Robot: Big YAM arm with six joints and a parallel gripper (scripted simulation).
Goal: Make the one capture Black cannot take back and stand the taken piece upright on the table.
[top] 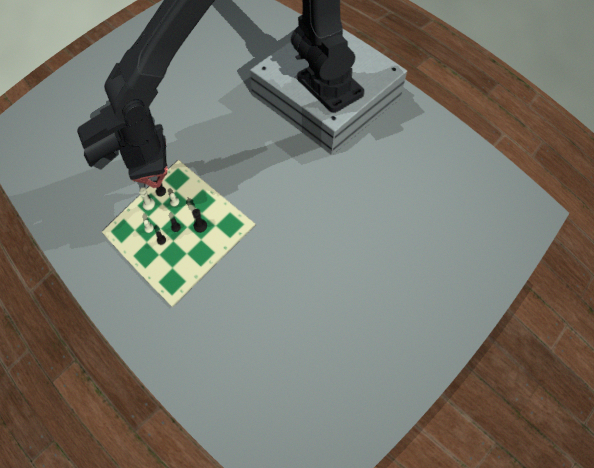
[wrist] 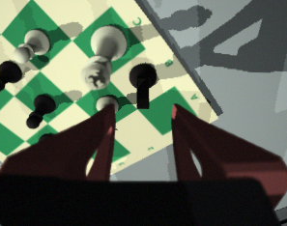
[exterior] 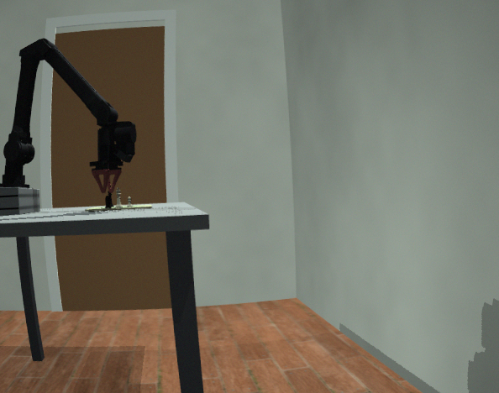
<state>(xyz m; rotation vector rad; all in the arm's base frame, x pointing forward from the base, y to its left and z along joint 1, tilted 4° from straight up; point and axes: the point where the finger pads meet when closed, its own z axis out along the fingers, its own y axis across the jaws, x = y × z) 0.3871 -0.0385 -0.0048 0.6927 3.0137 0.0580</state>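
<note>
1. The gripper (wrist: 142, 113) hangs over the corner of the chessboard (top: 221, 251) that lies nearest to the arm's base, with its red fingers pointing down.
2. The fingers are partly spread and they hold nothing; in the wrist view there is an open gap between them.
3. In that gap, a little beyond the fingertips, stands a black piece with a round base and a straight stem (wrist: 143, 83). It is upright on a light square by the board's edge, near the letter B.
4. Nothing touches this black piece; the fingers are above it and to both sides.
5. Just beside the tip of one finger is a small white pawn (wrist: 107, 102), partly hidden by that finger.
6. Further in stands a tall white piece (wrist: 102, 55), and a smaller white pawn (wrist: 30, 45) is nearer the middle of the board.
7. Three more black pieces are on the board: a large one (top: 199, 221) and two black pawns (top: 175, 224) and (top: 160, 236). All look upright.
8. The board lies flat on the grey tabletop (top: 337, 277), well apart from the arm's light base block (top: 388, 83).
9. In the exterior view the gripper is low, close above the tops of the pieces.
</note>
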